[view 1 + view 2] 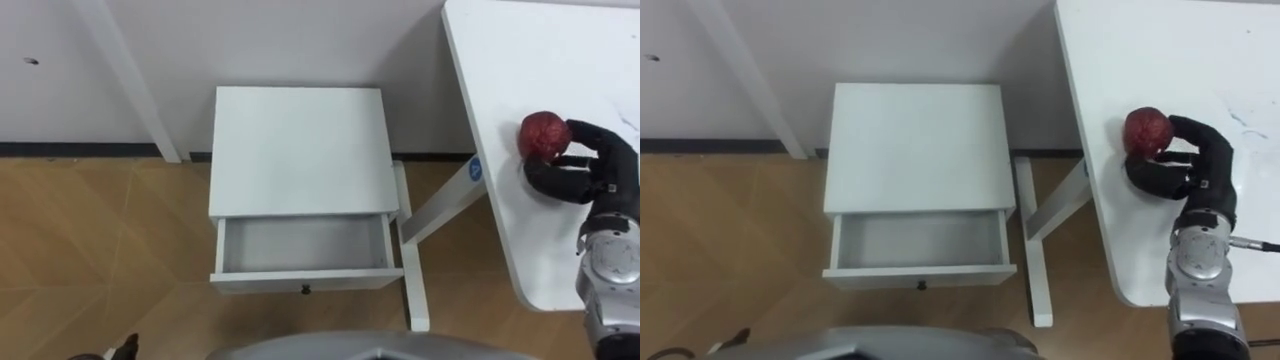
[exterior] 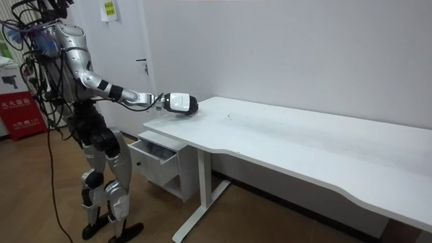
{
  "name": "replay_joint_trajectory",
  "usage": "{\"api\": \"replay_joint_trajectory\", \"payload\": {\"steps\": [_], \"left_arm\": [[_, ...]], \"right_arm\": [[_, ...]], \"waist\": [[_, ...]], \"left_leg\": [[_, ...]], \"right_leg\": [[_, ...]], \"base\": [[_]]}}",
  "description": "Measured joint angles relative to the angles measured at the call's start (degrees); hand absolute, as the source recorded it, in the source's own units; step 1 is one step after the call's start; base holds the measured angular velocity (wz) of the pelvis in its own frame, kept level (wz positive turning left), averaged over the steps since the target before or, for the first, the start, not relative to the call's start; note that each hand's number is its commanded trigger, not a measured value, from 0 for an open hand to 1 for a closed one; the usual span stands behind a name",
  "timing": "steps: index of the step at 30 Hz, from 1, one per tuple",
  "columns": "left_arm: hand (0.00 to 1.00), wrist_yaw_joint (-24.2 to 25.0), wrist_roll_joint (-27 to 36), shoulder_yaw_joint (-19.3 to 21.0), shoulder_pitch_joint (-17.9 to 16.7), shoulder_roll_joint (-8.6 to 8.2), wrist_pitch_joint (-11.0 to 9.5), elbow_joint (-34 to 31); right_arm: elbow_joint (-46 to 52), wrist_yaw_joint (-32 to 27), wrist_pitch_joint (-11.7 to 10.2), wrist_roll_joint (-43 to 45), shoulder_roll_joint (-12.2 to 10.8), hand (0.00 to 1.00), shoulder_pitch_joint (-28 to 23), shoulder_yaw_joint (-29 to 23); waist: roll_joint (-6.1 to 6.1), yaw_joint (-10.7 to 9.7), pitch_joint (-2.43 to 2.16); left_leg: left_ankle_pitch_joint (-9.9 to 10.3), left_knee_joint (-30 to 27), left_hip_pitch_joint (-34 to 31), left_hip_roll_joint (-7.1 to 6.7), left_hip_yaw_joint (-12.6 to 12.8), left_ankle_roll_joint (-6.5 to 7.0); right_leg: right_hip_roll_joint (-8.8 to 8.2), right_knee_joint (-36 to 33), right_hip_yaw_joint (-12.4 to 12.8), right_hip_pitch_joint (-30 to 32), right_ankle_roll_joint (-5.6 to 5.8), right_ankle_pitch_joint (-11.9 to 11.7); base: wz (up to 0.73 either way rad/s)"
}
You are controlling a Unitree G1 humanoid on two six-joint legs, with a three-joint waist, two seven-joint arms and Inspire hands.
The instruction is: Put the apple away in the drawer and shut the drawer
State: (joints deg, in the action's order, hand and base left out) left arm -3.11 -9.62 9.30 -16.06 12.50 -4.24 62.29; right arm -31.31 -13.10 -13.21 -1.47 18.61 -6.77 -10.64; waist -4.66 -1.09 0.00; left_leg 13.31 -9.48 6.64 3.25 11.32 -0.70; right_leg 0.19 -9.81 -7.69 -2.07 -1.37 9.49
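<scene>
Left eye view: right hand (image 1: 596,172) grips apple (image 1: 543,134); drawer (image 1: 300,281) open.

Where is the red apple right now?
The dark-red apple sits on the white table at the left eye view's right, touching the robot's right hand, right of the open white drawer.

We log 1 white desk (image 1: 530,60) at right, near edge curved | its white leg (image 1: 412,270) on the wood floor (image 1: 100,230) | 1 slanted white post (image 1: 130,80) against the white wall (image 1: 300,40) | dark baseboard (image 1: 70,149) | 1 red sign (image 2: 13,111) at the room view's left
</scene>
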Motion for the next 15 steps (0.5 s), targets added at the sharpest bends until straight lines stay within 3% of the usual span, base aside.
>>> {"api": "replay_joint_trajectory", "payload": {"steps": [9, 15], "left_arm": [[0.0, -0.4, 0.0, 0.0, 0.0, 0.28, 0.0, 0.3], [0.0, -0.4, -0.1, -0.9, 0.3, 0.32, 0.2, 0.8]], "right_arm": [[0.3, 1.8, 0.0, 2.1, 0.0, 1.0, 0.0, 0.6], [4.9, 3.7, 0.9, 6.6, -0.1, 1.0, -0.1, 3.3]], "waist": [[-0.6, 0.0, -0.07], [-0.59, 0.3, 0.16]], "left_leg": [[0.0, 0.1, 0.1, 0.04, -0.2, 0.0], [0.0, 0.0, 0.0, 0.09, 0.1, 0.0]], "right_leg": [[0.14, -0.1, 0.2, 0.0, -0.04, -0.1], [0.06, -0.8, 0.4, 0.1, -0.06, -0.3]], "base": [[0.0], [-0.02]]}}
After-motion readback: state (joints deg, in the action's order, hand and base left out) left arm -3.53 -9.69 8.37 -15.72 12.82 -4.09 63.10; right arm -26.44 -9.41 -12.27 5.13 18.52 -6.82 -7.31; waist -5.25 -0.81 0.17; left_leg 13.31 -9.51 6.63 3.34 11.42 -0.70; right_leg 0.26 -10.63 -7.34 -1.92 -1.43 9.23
